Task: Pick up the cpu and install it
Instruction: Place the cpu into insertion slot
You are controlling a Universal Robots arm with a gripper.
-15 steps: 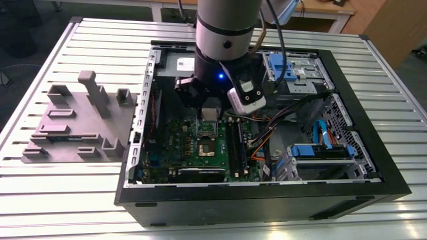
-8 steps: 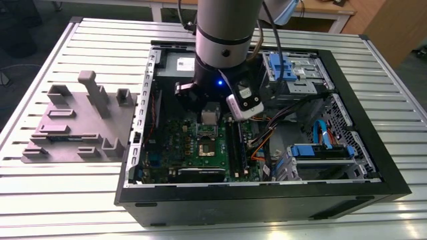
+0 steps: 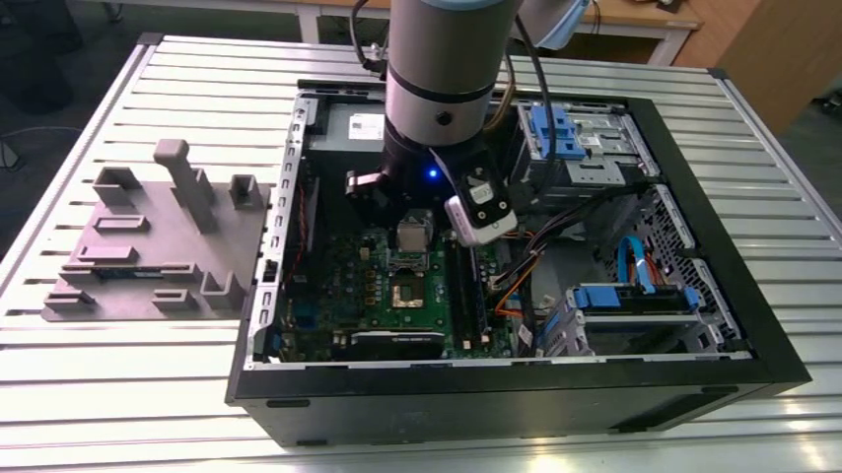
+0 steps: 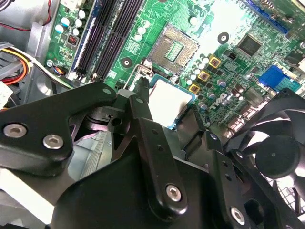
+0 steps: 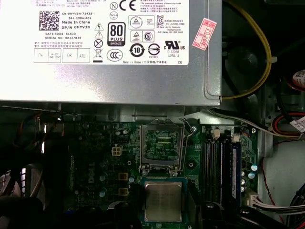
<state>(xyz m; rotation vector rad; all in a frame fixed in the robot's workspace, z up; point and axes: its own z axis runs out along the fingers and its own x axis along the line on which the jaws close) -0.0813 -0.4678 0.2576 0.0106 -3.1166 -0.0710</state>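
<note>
black fingers [image 4: 141,107] up close, pinching the cpu [image 4: 169,101] by its edges above the green board [image 4: 159,16], near the empty socket [image 4: 174,47]. pickup done; seating in the socket yet to do.

Grey metal box [image 5: 95,83] bears white printed label [image 5: 109,31] and pink sticker [image 5: 204,34].

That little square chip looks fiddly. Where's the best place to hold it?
Probably by two opposite edges, coming from straight above. The cpu is thin, flat and square, with its metal top facing up, so only its sides offer grip. The gripper sits astride it that way.
</note>
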